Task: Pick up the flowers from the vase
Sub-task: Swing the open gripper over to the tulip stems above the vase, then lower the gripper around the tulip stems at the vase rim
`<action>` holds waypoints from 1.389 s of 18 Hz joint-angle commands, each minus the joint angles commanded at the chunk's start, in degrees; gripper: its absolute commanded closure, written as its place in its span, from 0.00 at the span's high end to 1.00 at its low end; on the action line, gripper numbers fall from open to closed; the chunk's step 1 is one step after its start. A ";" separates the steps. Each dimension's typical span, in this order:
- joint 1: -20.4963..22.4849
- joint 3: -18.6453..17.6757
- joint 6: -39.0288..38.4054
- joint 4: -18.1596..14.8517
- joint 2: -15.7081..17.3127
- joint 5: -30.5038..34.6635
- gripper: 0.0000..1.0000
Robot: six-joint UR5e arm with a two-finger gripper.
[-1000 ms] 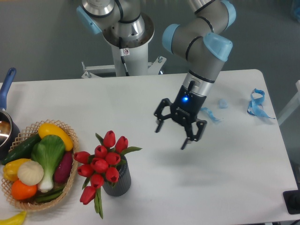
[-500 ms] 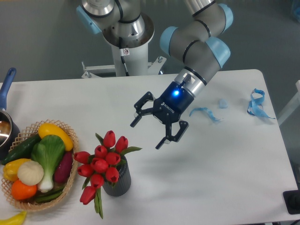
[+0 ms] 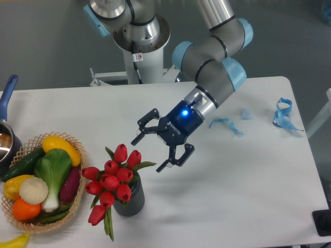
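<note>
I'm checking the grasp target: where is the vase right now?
The vase stands near the table's front edge, left of centre, just right of the wicker basket, holding the flowers, below-left of the open gripper.

Grey tubular arm [image 3: 207, 67] with pale blue joint caps; silver wrist ring just behind black two-finger gripper [image 3: 149, 153]. Blue light and white lettering on gripper body. Black cable down white base column [image 3: 138, 57].
</note>
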 joint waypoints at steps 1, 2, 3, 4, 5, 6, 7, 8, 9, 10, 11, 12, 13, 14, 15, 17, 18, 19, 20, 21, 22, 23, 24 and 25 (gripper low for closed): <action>-0.35 0.17 0.09 0.52 -0.52 0.00 1.00; -0.44 0.52 0.09 0.88 -1.14 0.00 1.00; -0.62 1.22 0.09 1.05 -1.75 0.17 1.00; -1.32 2.19 0.09 1.23 -2.72 0.18 1.00; -1.93 2.98 0.00 1.23 -3.33 0.18 1.00; -2.11 3.60 0.00 1.23 -3.86 0.18 1.00; -2.20 3.78 0.00 1.32 -4.30 0.18 1.00; -2.29 4.13 0.00 1.32 -4.57 0.18 1.00; -2.73 4.57 0.00 1.32 -4.83 0.18 1.00; -2.90 5.09 0.09 1.32 -5.44 0.18 1.00; -2.99 5.79 0.09 1.32 -5.97 0.26 1.00; -3.17 6.41 0.00 1.32 -6.59 0.26 1.00; -3.69 6.76 0.00 1.32 -6.85 0.26 1.00; -4.04 7.03 0.00 1.32 -7.03 0.26 1.00; -4.05 7.03 0.00 1.32 -7.03 0.26 1.00; -4.14 7.03 0.00 1.32 -7.21 0.26 1.00; -4.22 7.12 0.00 1.32 -7.38 0.26 1.00; -4.57 7.29 0.00 1.32 -7.47 0.26 1.00; -4.84 7.30 0.00 1.32 -7.56 0.35 1.00; -5.01 7.30 0.00 1.32 -7.73 0.35 1.00; -5.28 7.30 0.00 1.32 -7.74 0.35 1.00; -5.37 7.30 0.00 1.41 -7.82 0.35 1.00; -5.63 7.30 0.00 1.41 -7.91 0.35 1.00; -5.89 7.38 0.00 1.50 -7.91 0.35 1.00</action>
